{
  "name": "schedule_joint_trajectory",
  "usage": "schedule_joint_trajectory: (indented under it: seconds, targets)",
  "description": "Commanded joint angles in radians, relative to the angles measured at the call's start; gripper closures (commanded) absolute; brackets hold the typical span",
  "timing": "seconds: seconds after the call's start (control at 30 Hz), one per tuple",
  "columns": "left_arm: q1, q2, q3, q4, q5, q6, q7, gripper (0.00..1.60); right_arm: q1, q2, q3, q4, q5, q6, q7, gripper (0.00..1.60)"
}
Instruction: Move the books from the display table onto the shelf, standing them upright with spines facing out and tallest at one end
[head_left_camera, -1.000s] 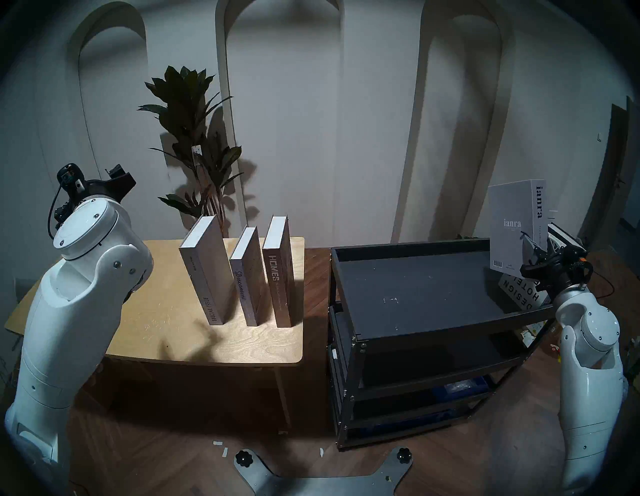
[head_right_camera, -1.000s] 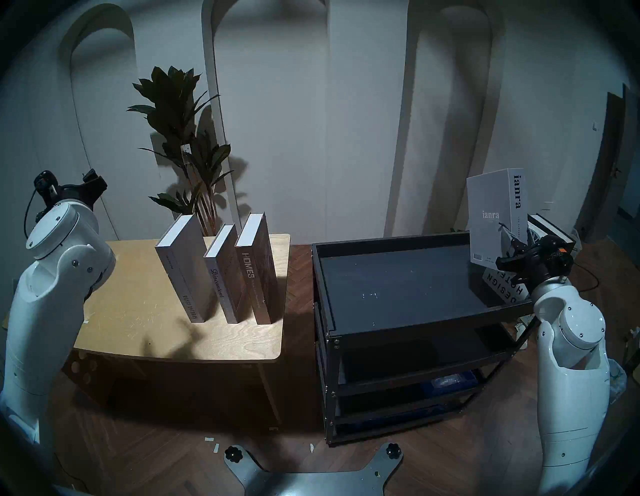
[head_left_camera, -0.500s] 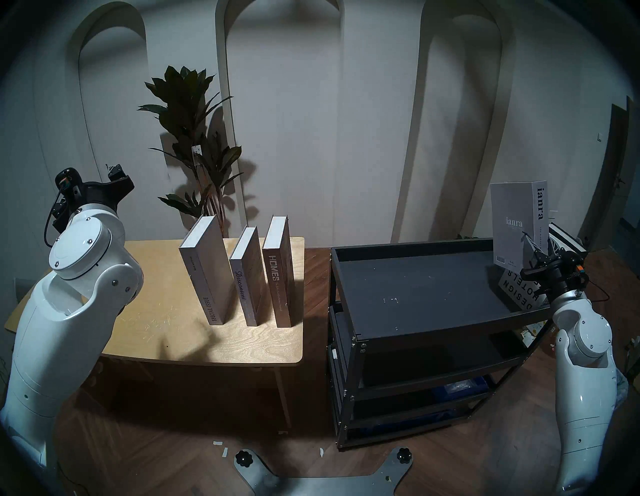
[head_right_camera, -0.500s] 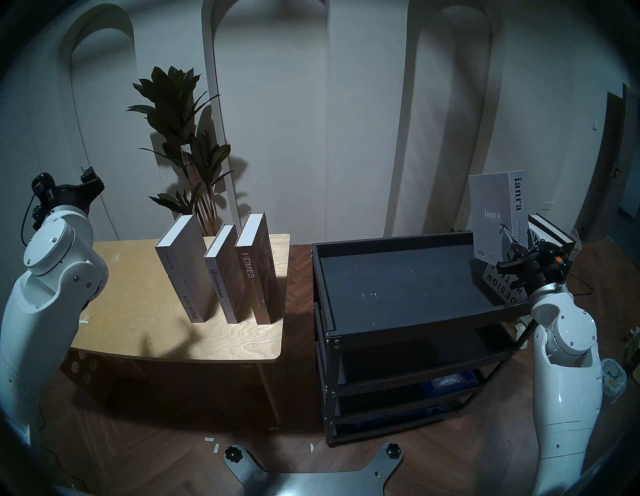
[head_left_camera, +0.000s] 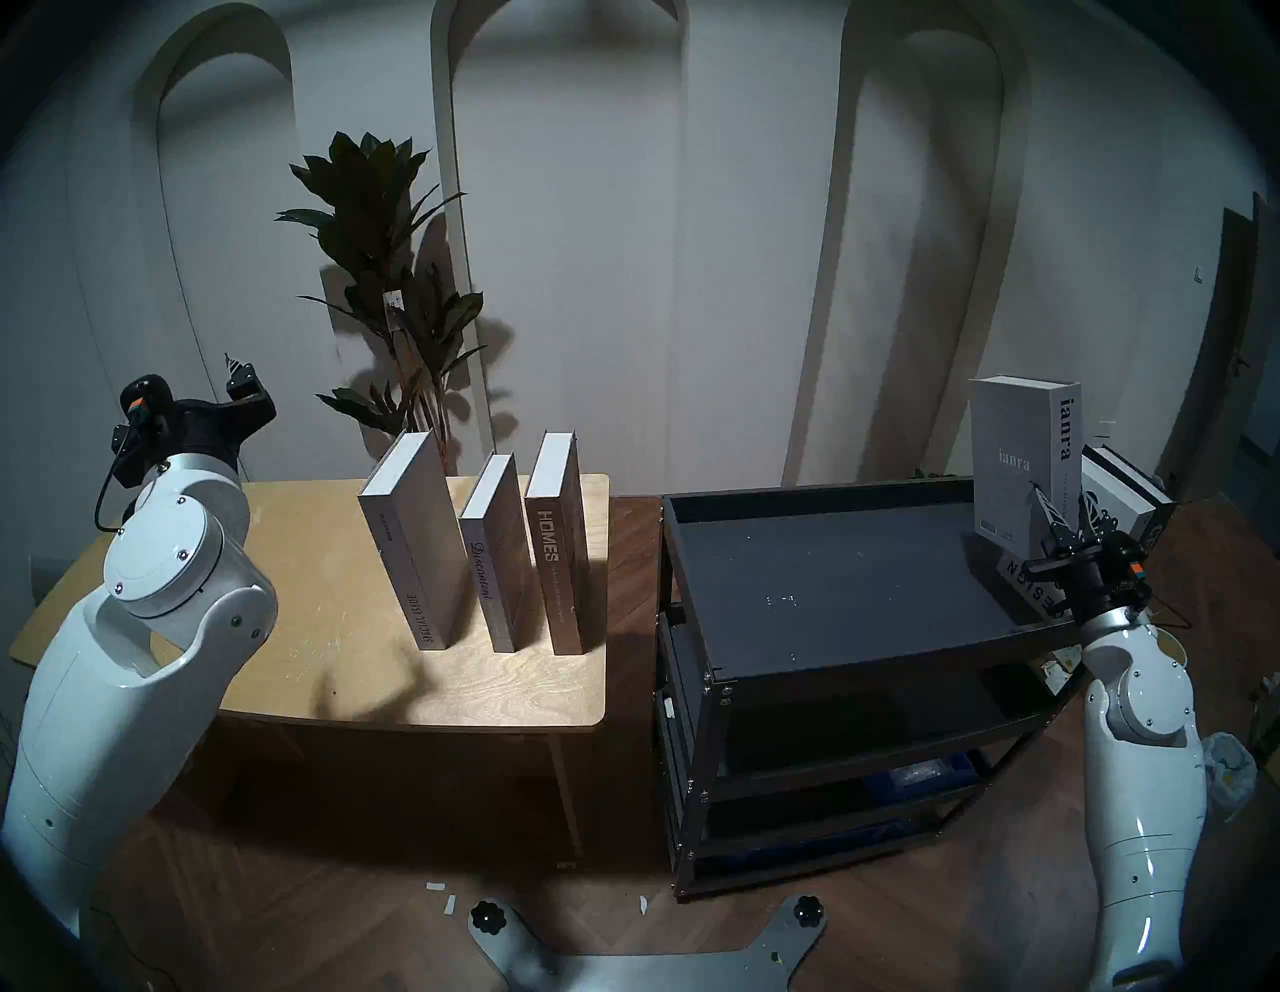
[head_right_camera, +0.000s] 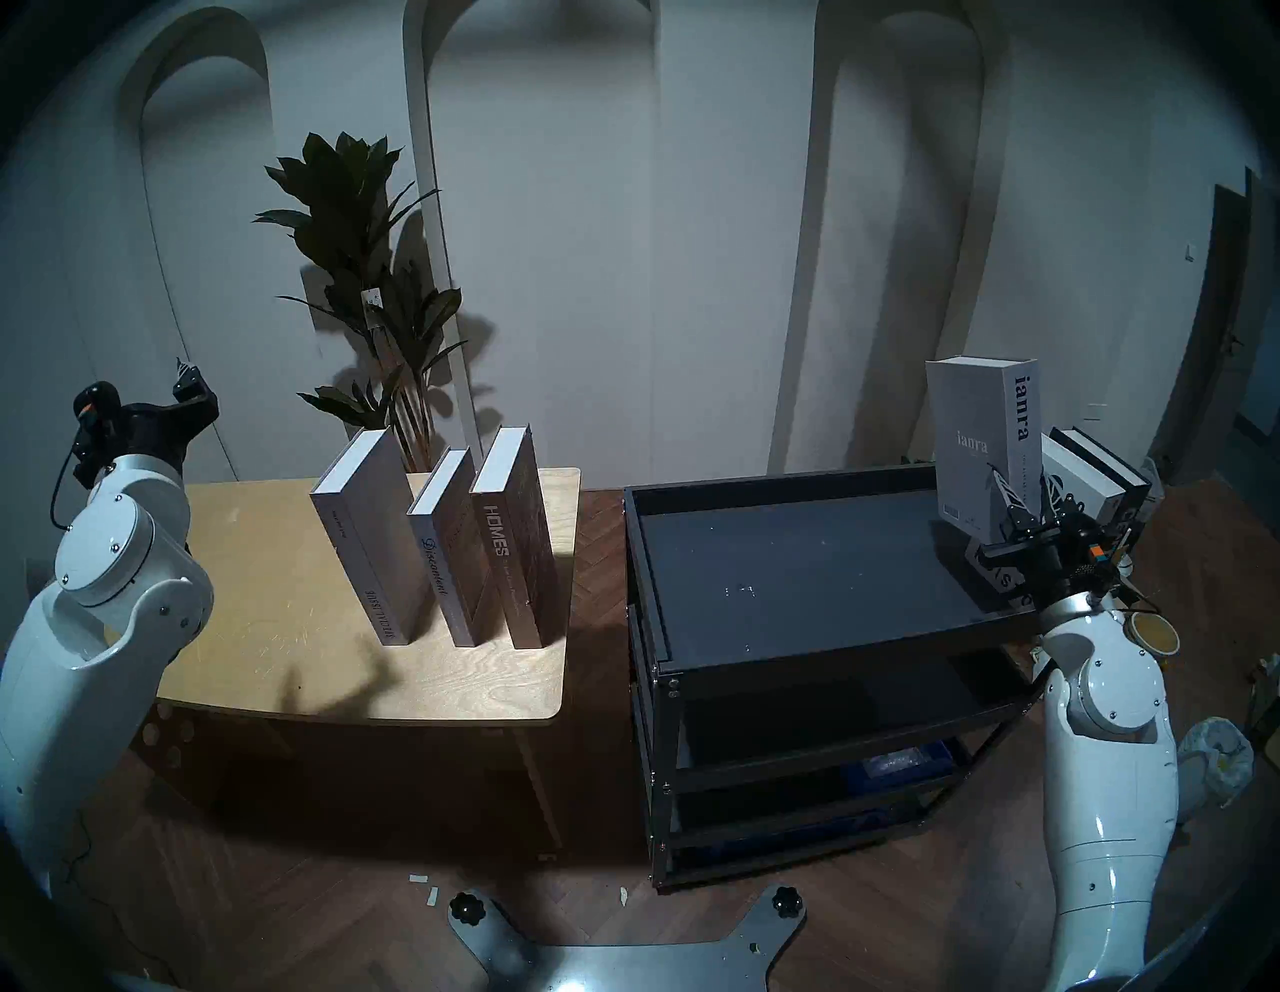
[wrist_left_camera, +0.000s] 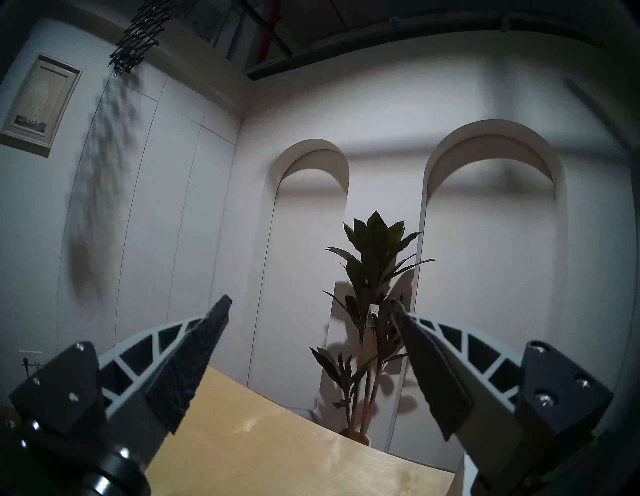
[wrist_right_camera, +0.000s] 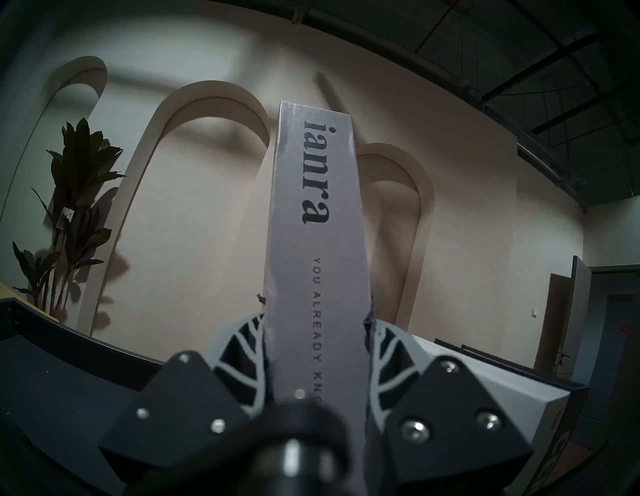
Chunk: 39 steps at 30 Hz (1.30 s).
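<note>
Grey "ianra" book is clamped by its lower spine in our right claw, standing upright over the far right end of the black metal shelf, on the top tray. Can't tell if its bottom edge touches the tray. Just right of it a white "DESIGN" book leans, partly hidden behind our wrist. Our left claw is spread wide with nothing in it, held high above the left part of the plywood worktop. Three books are on that worktop, upright in a row: "SPECIAL ISSUE", "Discontent", "HOMES". A potted plant stands behind them.
</note>
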Motion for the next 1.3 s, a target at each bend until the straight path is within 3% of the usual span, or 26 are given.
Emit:
schedule_joint_trajectory:
  seconds: [0.0, 0.2, 0.6, 0.83, 1.13, 1.27]
  targets:
    - [0.034, 0.029, -0.020, 0.010, 0.053, -0.041, -0.033, 0.00, 0.041, -0.071, -0.002, 0.023, 0.018, -0.116, -0.040, 1.60]
    - [0.031, 0.031, -0.016, 0.023, 0.064, -0.049, -0.039, 0.00, 0.036, -0.067, 0.000, 0.062, 0.017, -0.156, -0.046, 1.60]
    - [-0.018, 0.010, 0.073, 0.056, 0.089, -0.055, -0.023, 0.00, 0.029, -0.016, 0.013, 0.170, 0.013, -0.195, -0.004, 1.60]
    - [-0.052, 0.004, 0.122, 0.070, 0.106, -0.052, -0.009, 0.00, 0.072, -0.005, -0.011, 0.238, -0.003, -0.212, 0.013, 1.60]
    - [-0.087, 0.013, 0.150, 0.077, 0.114, -0.046, 0.001, 0.00, 0.153, -0.015, -0.040, 0.233, -0.001, -0.189, -0.002, 1.60]
    - [-0.094, 0.013, 0.157, 0.087, 0.120, -0.045, 0.010, 0.00, 0.122, -0.018, -0.023, 0.234, 0.007, -0.182, -0.007, 1.60]
